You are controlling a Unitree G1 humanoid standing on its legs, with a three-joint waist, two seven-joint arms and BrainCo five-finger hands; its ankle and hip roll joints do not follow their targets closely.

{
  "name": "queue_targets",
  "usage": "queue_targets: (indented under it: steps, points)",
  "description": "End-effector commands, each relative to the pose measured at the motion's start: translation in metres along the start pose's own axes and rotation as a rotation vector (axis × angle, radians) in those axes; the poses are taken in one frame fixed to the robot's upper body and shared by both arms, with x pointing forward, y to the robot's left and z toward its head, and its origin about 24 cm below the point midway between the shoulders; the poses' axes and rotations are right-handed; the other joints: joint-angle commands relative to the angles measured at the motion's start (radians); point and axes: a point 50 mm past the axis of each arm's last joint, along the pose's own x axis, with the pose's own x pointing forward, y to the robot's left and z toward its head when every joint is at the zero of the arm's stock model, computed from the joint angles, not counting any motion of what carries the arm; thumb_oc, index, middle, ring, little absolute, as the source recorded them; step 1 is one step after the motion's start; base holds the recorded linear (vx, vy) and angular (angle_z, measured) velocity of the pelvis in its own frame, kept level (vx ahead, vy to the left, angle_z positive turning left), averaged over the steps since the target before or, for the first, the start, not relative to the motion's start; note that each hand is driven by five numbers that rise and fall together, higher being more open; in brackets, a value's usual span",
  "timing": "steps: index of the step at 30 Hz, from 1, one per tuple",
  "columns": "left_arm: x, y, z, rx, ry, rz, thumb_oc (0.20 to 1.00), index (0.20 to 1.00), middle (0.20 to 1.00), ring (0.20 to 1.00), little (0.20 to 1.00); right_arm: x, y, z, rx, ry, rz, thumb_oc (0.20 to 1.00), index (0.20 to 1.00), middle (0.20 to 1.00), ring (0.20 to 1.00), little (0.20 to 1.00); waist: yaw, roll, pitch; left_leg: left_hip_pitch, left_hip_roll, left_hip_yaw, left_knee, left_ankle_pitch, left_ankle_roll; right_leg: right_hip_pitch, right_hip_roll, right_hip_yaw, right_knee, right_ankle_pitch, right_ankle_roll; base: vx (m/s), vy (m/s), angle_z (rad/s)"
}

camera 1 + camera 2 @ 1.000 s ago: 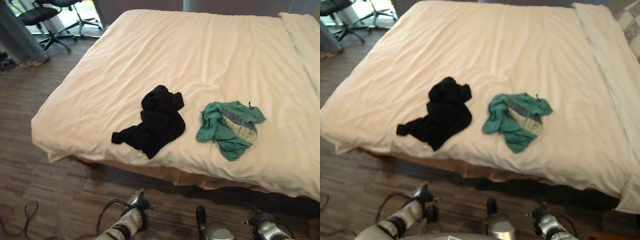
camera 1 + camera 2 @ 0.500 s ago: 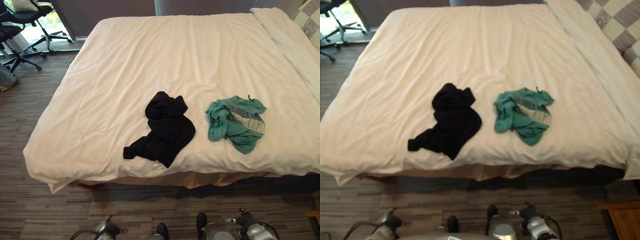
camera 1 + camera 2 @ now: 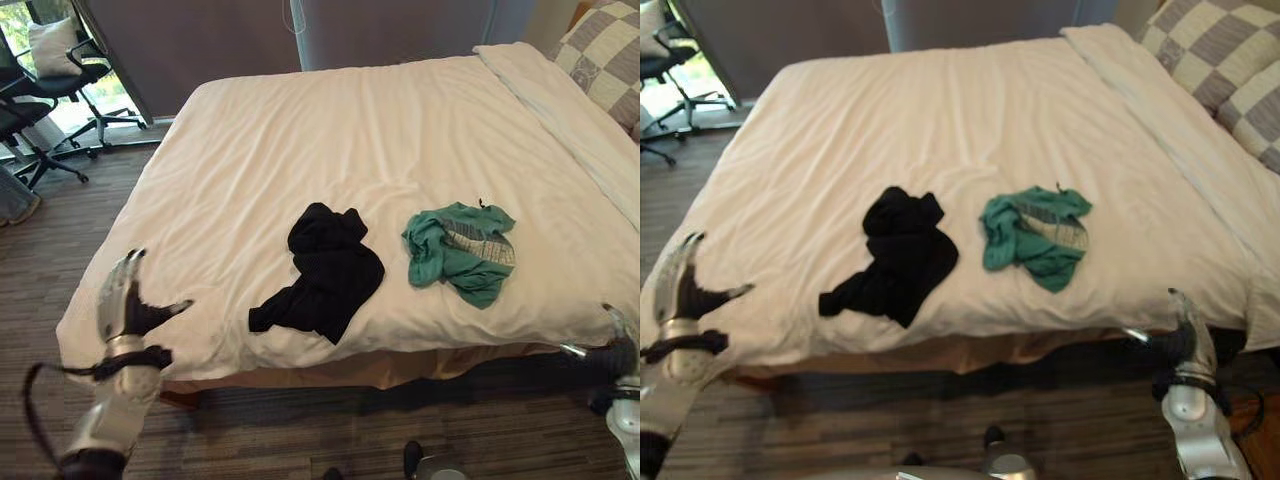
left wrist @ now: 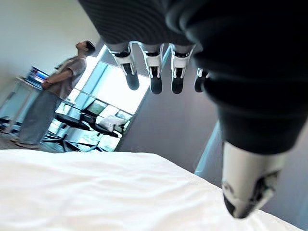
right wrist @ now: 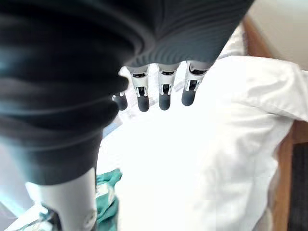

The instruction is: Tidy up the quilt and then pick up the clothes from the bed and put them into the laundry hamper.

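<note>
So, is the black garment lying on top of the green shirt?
No, the black garment lies apart from the green shirt, with a strip of bare white quilt between them.

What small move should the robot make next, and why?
Probably lower both open hands, left hand and right hand, onto the quilt's near edge to smooth it. The black garment and green shirt lie untouched.

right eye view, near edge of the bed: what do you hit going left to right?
Left robot hand → black garment → green shirt → right robot hand, all along the near side of the quilt.
</note>
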Motion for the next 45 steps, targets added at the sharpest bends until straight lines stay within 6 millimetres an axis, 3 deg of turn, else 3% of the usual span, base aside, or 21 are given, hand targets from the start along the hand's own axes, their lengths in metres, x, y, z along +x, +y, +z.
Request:
queue_targets:
  steps: [1, 4, 5, 7, 8, 18, 19, 20, 26, 27, 28, 29, 30, 33, 34, 36, 39, 41, 43, 44, 45]
  points:
    - [0.017, -0.010, 0.019, -0.023, -0.060, -0.027, 1.000, 1.000, 1.000, 1.000, 1.000, 0.024, 0.015, 0.049, 0.044, -0.158, -0.014, 1.000, 1.000, 1.000, 1.000, 1.000, 0.001, -0.087, 0.019, 0.009, 0.025, 0.018, -0.002, -0.073, -0.057, 0.084, -0.146, 0.025, -0.132, 0.013, 0.145, 0.00, 0.000, 0.00]
    - [0.024, -0.041, 0.040, 0.033, -0.105, -0.148, 1.000, 1.000, 1.000, 1.000, 1.000, 0.033, 0.024, 0.084, 0.063, -0.268, 0.002, 1.000, 1.000, 1.000, 1.000, 1.000, -0.009, -0.088, 0.036, 0.004, 0.031, 0.032, -0.002, -0.069, -0.058, 0.070, -0.143, 0.037, -0.132, 0.016, 0.141, -0.02, -0.027, -0.11]
    - [0.025, -0.042, 0.041, 0.033, -0.105, -0.148, 1.000, 1.000, 1.000, 1.000, 1.000, 0.033, 0.024, 0.084, 0.063, -0.268, 0.002, 1.000, 1.000, 1.000, 1.000, 1.000, -0.009, -0.087, 0.036, 0.004, 0.031, 0.032, -0.002, -0.069, -0.058, 0.070, -0.143, 0.037, -0.132, 0.016, 0.141, -0.07, -0.010, -0.15]
    - [0.034, -0.067, 0.058, 0.090, -0.118, -0.224, 1.000, 1.000, 1.000, 1.000, 1.000, 0.031, 0.035, 0.122, 0.134, -0.390, 0.036, 1.000, 1.000, 1.000, 1.000, 1.000, -0.035, -0.089, 0.070, -0.023, 0.039, 0.059, -0.002, -0.059, -0.058, 0.016, -0.136, 0.061, -0.131, 0.032, 0.145, -0.14, -0.021, -0.20]
    - [0.037, -0.071, 0.063, 0.102, -0.121, -0.233, 1.000, 1.000, 1.000, 1.000, 1.000, 0.029, 0.037, 0.129, 0.153, -0.411, 0.046, 1.000, 1.000, 1.000, 1.000, 1.000, -0.040, -0.090, 0.078, -0.034, 0.041, 0.067, -0.002, -0.055, -0.059, 0.001, -0.134, 0.067, -0.132, 0.037, 0.147, -0.14, -0.021, -0.35]
    - [0.054, -0.103, 0.083, 0.237, -0.124, -0.353, 1.000, 1.000, 1.000, 1.000, 1.000, 0.013, 0.046, 0.143, 0.234, -0.500, 0.141, 1.000, 1.000, 1.000, 1.000, 1.000, -0.090, -0.092, 0.119, -0.136, 0.066, 0.110, -0.002, -0.011, -0.077, -0.121, -0.122, 0.078, -0.128, 0.066, 0.158, -0.05, -0.021, -0.22]
    - [0.053, -0.106, 0.084, 0.251, -0.129, -0.371, 0.915, 0.915, 0.915, 0.915, 0.915, 0.012, 0.046, 0.143, 0.234, -0.504, 0.145, 1.000, 1.000, 1.000, 1.000, 1.000, -0.093, -0.091, 0.121, -0.141, 0.069, 0.111, -0.002, -0.008, -0.079, -0.124, -0.123, 0.077, -0.129, 0.067, 0.159, 0.00, -0.022, -0.05]
    - [0.049, -0.114, 0.084, 0.263, -0.123, -0.412, 0.200, 0.200, 0.200, 0.200, 0.200, 0.013, 0.044, 0.145, 0.232, -0.516, 0.142, 1.000, 1.000, 1.000, 1.000, 1.000, -0.095, -0.087, 0.126, -0.148, 0.073, 0.113, -0.002, -0.005, -0.082, -0.131, -0.123, 0.072, -0.129, 0.067, 0.159, 0.01, -0.036, -0.03]
    - [0.018, -0.135, 0.066, 0.193, -0.070, -0.511, 0.200, 0.200, 0.200, 0.200, 0.200, 0.025, 0.025, 0.162, 0.157, -0.595, 0.076, 1.000, 1.000, 1.000, 1.000, 1.000, -0.067, -0.074, 0.125, -0.145, 0.080, 0.097, -0.002, -0.005, -0.089, -0.119, -0.123, 0.047, -0.121, 0.052, 0.151, 0.03, -0.046, 0.08]
    - [0.001, -0.140, 0.051, 0.150, -0.026, -0.552, 0.200, 0.200, 0.200, 0.200, 0.200, 0.034, 0.012, 0.170, 0.089, -0.633, 0.031, 1.000, 1.000, 1.000, 1.000, 1.000, -0.045, -0.070, 0.125, -0.142, 0.083, 0.086, -0.002, -0.003, -0.091, -0.109, -0.122, 0.038, -0.116, 0.046, 0.145, 0.03, -0.068, 0.04]
    - [0.001, -0.139, 0.051, 0.150, -0.025, -0.551, 0.200, 0.200, 0.200, 0.200, 0.200, 0.034, 0.012, 0.170, 0.089, -0.635, 0.031, 1.000, 1.000, 1.000, 1.000, 1.000, -0.046, -0.070, 0.122, -0.147, 0.083, 0.086, -0.002, 0.001, -0.091, -0.114, -0.122, 0.038, -0.116, 0.049, 0.144, 0.04, -0.102, 0.10]
    - [-0.019, -0.141, 0.032, 0.120, 0.032, -0.587, 0.200, 0.200, 0.200, 0.200, 0.200, 0.045, -0.002, 0.179, 0.019, -0.656, -0.013, 1.000, 1.000, 1.000, 1.000, 1.000, -0.019, -0.064, 0.125, -0.140, 0.083, 0.070, -0.002, 0.001, -0.093, -0.100, -0.122, 0.028, -0.109, 0.038, 0.137, 0.01, -0.056, 0.15]
    - [-0.019, -0.141, 0.032, 0.120, 0.033, -0.586, 0.200, 0.200, 0.200, 0.200, 0.200, 0.046, -0.002, 0.179, 0.020, -0.657, -0.013, 1.000, 1.000, 1.000, 1.000, 1.000, -0.020, -0.064, 0.124, -0.144, 0.084, 0.070, -0.002, 0.004, -0.093, -0.104, -0.121, 0.029, -0.109, 0.041, 0.135, 0.02, -0.086, 0.35]
    - [-0.055, -0.135, -0.012, 0.067, 0.210, -0.607, 0.200, 0.200, 0.200, 0.200, 0.200, 0.077, -0.022, 0.187, -0.080, -0.604, -0.074, 1.000, 1.000, 1.000, 1.000, 1.000, 0.044, -0.039, 0.131, -0.147, 0.076, 0.033, -0.002, 0.014, -0.099, -0.089, -0.123, 0.001, -0.095, 0.024, 0.125, 0.00, -0.071, 0.22]
    - [-0.055, -0.135, -0.013, 0.066, 0.211, -0.605, 0.200, 0.200, 0.200, 0.200, 0.200, 0.077, -0.022, 0.188, -0.080, -0.607, -0.074, 1.000, 1.000, 1.000, 1.000, 1.000, 0.041, -0.039, 0.129, -0.153, 0.076, 0.032, -0.002, 0.018, -0.099, -0.094, -0.122, 0.001, -0.095, 0.027, 0.124, -0.01, -0.070, 0.09]
    - [-0.076, -0.129, -0.036, 0.079, 0.291, -0.631, 0.200, 0.200, 0.200, 0.200, 0.200, 0.101, -0.037, 0.179, -0.122, -0.491, -0.099, 1.000, 1.000, 1.000, 1.000, 1.000, 0.082, -0.015, 0.129, -0.164, 0.069, 0.001, -0.002, 0.027, -0.109, -0.077, -0.126, -0.036, -0.099, 0.020, 0.118, 0.02, -0.079, 0.39]
    - [-0.080, -0.129, -0.040, 0.067, 0.313, -0.630, 0.200, 0.200, 0.200, 0.200, 0.200, 0.108, -0.038, 0.175, -0.128, -0.448, -0.100, 1.000, 1.000, 1.000, 1.000, 1.000, 0.088, -0.007, 0.130, -0.169, 0.068, -0.011, -0.002, 0.031, -0.111, -0.073, -0.128, -0.051, -0.100, 0.020, 0.117, 0.02, -0.054, 0.67]
    - [-0.096, -0.125, -0.052, 0.009, 0.384, -0.621, 0.200, 0.200, 0.200, 0.200, 0.200, 0.131, -0.060, 0.163, -0.185, -0.303, -0.142, 1.000, 1.000, 1.000, 1.000, 1.000, 0.128, 0.025, 0.139, -0.189, 0.060, -0.042, -0.002, 0.048, -0.122, -0.066, -0.132, -0.085, -0.105, 0.017, 0.117, -0.01, -0.063, 0.36]
    - [-0.104, -0.129, -0.052, -0.060, 0.421, -0.615, 0.200, 0.200, 0.200, 0.200, 0.200, 0.145, -0.078, 0.139, -0.189, -0.118, -0.161, 1.000, 1.000, 1.000, 1.000, 1.000, 0.153, 0.054, 0.139, -0.224, 0.052, -0.061, -0.002, 0.069, -0.136, -0.075, -0.135, -0.114, -0.118, 0.022, 0.115, -0.03, -0.049, 0.51]
    - [-0.104, -0.129, -0.052, -0.062, 0.422, -0.614, 0.200, 0.200, 0.200, 0.200, 0.200, 0.145, -0.078, 0.140, -0.189, -0.121, -0.162, 1.000, 1.000, 1.000, 1.000, 1.000, 0.150, 0.056, 0.139, -0.226, 0.052, -0.063, -0.002, 0.070, -0.136, -0.076, -0.135, -0.116, -0.119, 0.022, 0.115, -0.03, -0.049, 0.72]
    - [-0.112, -0.138, -0.045, -0.111, 0.427, -0.644, 0.200, 0.200, 0.200, 0.200, 0.200, 0.146, -0.082, 0.112, -0.191, 0.030, -0.141, 1.000, 1.000, 1.000, 1.000, 1.000, 0.166, 0.077, 0.144, -0.245, 0.047, -0.075, -0.002, 0.082, -0.146, -0.075, -0.137, -0.137, -0.133, 0.024, 0.114, -0.02, -0.026, 0.63]
